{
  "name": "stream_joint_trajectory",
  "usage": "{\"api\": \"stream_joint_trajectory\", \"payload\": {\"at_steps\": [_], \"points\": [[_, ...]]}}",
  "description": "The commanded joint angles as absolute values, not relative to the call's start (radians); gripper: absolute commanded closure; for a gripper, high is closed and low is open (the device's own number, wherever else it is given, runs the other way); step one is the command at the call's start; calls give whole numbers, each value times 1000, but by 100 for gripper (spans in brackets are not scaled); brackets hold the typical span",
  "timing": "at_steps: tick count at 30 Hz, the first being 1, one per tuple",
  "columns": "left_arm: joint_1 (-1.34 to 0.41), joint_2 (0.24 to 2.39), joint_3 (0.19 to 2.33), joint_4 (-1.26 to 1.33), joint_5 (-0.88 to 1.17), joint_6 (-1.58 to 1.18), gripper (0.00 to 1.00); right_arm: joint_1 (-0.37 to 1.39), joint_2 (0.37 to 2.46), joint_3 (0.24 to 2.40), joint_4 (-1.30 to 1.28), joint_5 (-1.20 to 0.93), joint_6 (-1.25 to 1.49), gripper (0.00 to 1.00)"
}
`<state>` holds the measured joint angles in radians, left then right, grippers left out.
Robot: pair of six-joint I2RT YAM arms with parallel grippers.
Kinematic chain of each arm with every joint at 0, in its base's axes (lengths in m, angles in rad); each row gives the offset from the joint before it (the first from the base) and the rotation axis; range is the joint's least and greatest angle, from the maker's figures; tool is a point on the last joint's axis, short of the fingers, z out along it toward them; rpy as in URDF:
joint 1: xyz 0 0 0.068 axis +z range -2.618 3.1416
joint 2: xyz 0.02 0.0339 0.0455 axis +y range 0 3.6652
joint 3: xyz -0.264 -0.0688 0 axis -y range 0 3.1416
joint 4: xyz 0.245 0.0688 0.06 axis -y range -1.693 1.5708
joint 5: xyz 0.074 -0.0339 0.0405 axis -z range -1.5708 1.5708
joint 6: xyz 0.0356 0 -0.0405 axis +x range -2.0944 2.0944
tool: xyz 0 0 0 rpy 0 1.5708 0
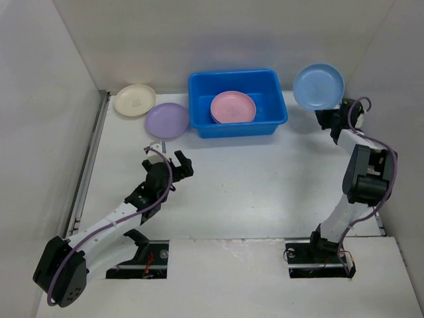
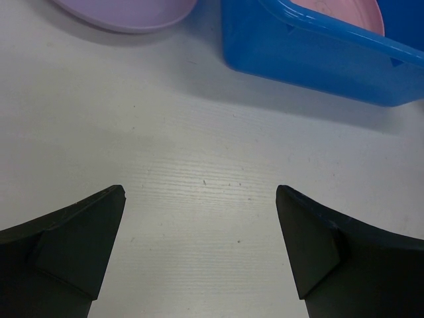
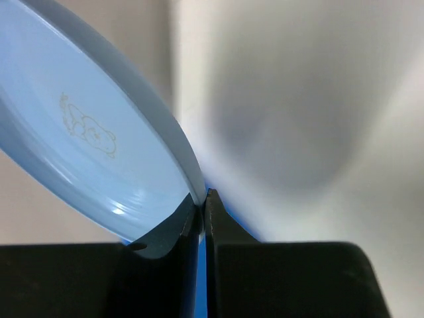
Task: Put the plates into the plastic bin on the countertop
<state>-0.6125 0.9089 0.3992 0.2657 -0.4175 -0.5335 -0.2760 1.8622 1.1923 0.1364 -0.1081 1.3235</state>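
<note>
The blue bin (image 1: 275, 122) stands at the back middle of the white countertop (image 1: 265, 192) with a pink plate (image 1: 232, 106) inside. A lavender plate (image 1: 167, 120) and a cream plate (image 1: 134, 100) lie left of the bin. My right gripper (image 1: 326, 114) is shut on the rim of a light blue plate (image 1: 318, 86), held up right of the bin; the plate fills the left of the right wrist view (image 3: 86, 146). My left gripper (image 1: 173, 162) is open and empty, low over bare countertop in front of the lavender plate (image 2: 126, 12) and the bin (image 2: 318, 53).
White walls enclose the counter on three sides. A metal rail (image 1: 86, 165) runs along the left edge. The arm bases sit at the near edge.
</note>
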Motion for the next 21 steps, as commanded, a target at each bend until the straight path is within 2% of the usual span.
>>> {"api": "stream_joint_trajectory", "payload": {"at_steps": [1,6,12,21], "points": [[-596,871,385,308,-423,-551,0,-191,1712,1270,195,-84,1211,95],[-587,851,377,308,-423,-555,0,-64,1709,1449,26,-55,1025,94],[-579,824,370,304,-423,-557,0,77,1859,1704,-179,-45,853,94],[-573,816,367,305,-417,-558,0,186,2049,1828,-180,-26,753,94]]}}
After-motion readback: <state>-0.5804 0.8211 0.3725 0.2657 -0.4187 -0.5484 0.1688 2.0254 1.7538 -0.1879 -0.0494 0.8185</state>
